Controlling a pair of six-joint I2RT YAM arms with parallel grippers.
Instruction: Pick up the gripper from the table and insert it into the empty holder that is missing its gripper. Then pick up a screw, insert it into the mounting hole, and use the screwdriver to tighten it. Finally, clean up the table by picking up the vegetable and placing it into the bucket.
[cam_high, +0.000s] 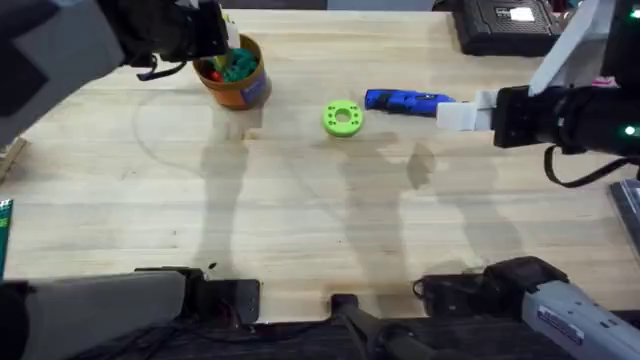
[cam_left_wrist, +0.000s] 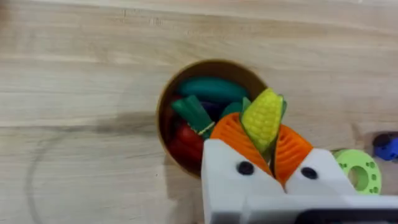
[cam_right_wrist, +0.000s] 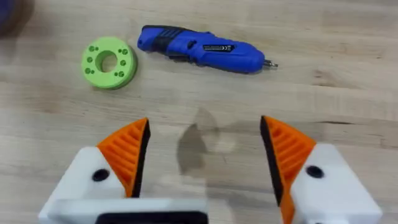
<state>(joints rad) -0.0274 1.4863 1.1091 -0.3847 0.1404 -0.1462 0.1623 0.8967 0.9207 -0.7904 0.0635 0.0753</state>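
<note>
Yellow corn (cam_left_wrist: 263, 118) sits pinched in my left claw (cam_left_wrist: 268, 149) over the bucket (cam_left_wrist: 166, 99), release pending; right claw (cam_right_wrist: 202, 155) gapes wide.

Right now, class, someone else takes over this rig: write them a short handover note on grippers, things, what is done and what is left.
Left gripper: shut on the toy corn, held over the orange bucket.
Right gripper: open, empty, above bare table near the blue screwdriver and green ring disc, both lying on the table.
Done: corn picked up and carried to the bucket.
Left: release it into the bucket, then withdraw.
</note>
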